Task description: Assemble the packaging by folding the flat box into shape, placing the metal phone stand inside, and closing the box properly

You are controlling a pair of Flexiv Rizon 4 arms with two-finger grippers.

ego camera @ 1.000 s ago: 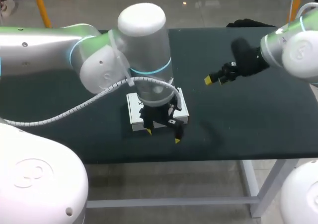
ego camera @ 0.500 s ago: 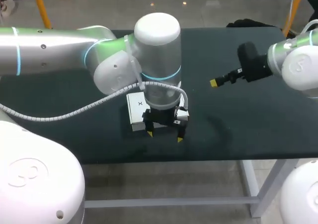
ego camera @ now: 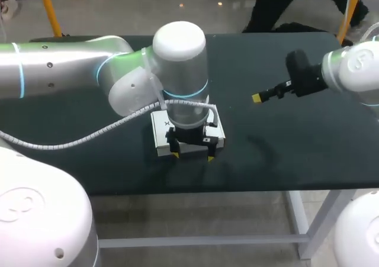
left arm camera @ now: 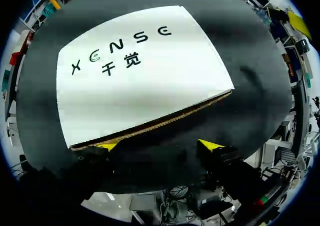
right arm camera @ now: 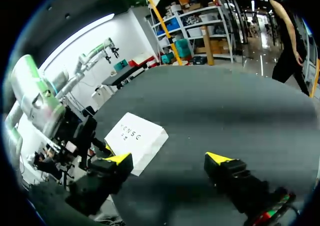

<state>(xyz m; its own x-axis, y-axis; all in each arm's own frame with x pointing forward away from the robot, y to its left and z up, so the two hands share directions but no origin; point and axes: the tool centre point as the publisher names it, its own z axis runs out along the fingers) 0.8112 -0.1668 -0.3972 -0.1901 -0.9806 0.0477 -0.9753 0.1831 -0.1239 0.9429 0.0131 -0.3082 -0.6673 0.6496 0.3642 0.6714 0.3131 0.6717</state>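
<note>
A white box (ego camera: 159,132) with dark print on its top lies on the dark table, mostly hidden under my left wrist in the head view. My left gripper (ego camera: 193,156) points down at the box's front edge, fingers open. In the left wrist view the box (left arm camera: 140,70) fills the space ahead of the left gripper (left arm camera: 159,146), and a brown cardboard edge shows along its near side. My right gripper (ego camera: 257,97) hovers open over the table's right part, well away from the box (right arm camera: 136,136). Nothing sits between the right gripper's (right arm camera: 168,158) fingers. No metal phone stand is in view.
The dark table top (ego camera: 296,137) runs bare to the right of the box and in front of it to the near edge (ego camera: 249,187). My left arm (right arm camera: 35,100) stands to the left of the box in the right wrist view.
My left gripper has turned a little and drawn back, so its tips now line up with the box's front edge. The right gripper has pulled slightly to the right.
</note>
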